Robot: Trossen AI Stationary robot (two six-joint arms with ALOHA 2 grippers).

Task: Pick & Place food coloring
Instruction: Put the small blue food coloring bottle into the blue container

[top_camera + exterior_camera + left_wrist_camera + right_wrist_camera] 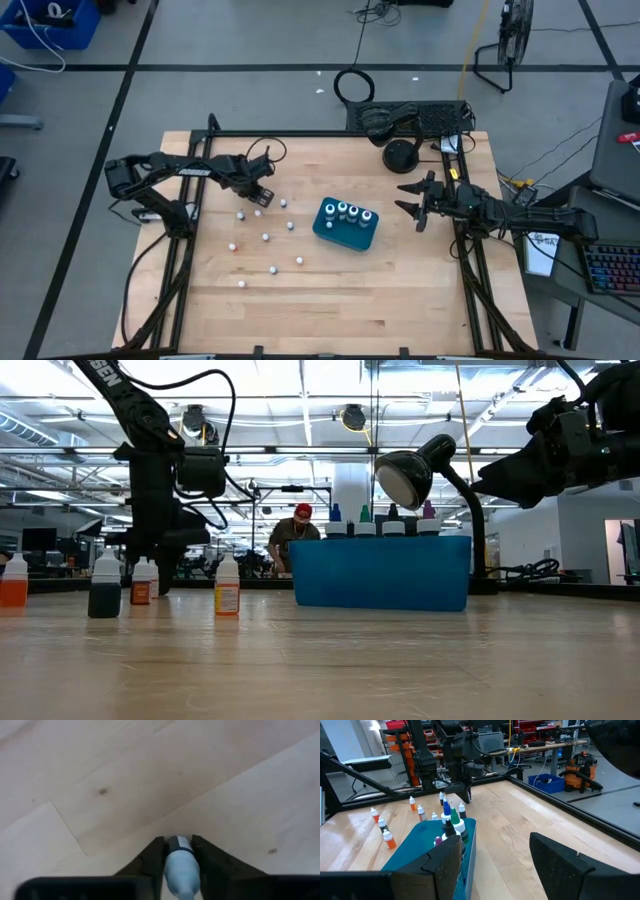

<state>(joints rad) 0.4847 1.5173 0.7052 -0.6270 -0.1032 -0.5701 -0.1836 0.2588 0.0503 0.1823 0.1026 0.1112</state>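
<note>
Left gripper (178, 851) jaws closed on tiny white-capped plastic food-colouring bottle (178, 865): light, rigid, slick, tippy; hold body below cap; right gripper (495, 855) jaws wide, empty.

Five bottles (347, 212) stand in the box (345, 231), others scattered left.

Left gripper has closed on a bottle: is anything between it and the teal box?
Two loose bottles stand on the table between the left gripper, shut on a food coloring bottle, and the teal box. Lifted, the bottle would likely clear them.
</note>
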